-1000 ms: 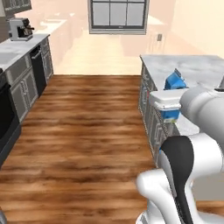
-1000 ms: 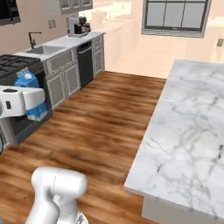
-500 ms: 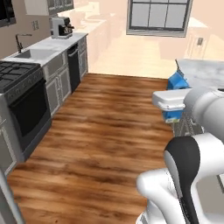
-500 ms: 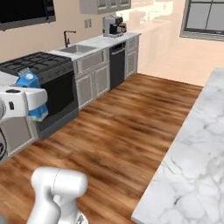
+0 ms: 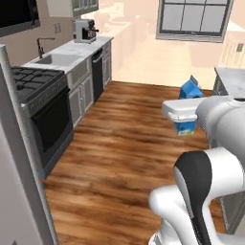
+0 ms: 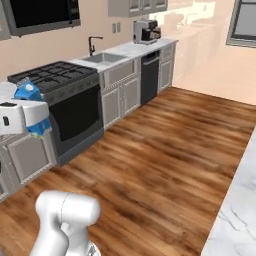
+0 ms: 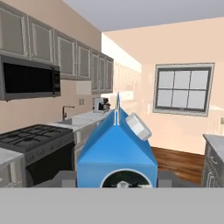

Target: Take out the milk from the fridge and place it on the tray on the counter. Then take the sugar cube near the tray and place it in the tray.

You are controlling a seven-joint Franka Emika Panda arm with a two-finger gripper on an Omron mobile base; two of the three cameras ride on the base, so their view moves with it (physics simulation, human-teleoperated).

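Arm bent, forearm horiz., fingers [image 7: 65, 178] clamped either side of milk [image 7: 116, 153], held upright mid-air.

Milk [image 7: 116, 157]: blue gabled carton, white cap; upright, held above wood floor; counter [image 6: 235, 220] nearby.

We are finding no readable text, label, brand or number anywhere; the milk [image 7: 117, 155] is showing just a dark round mark, without letters.
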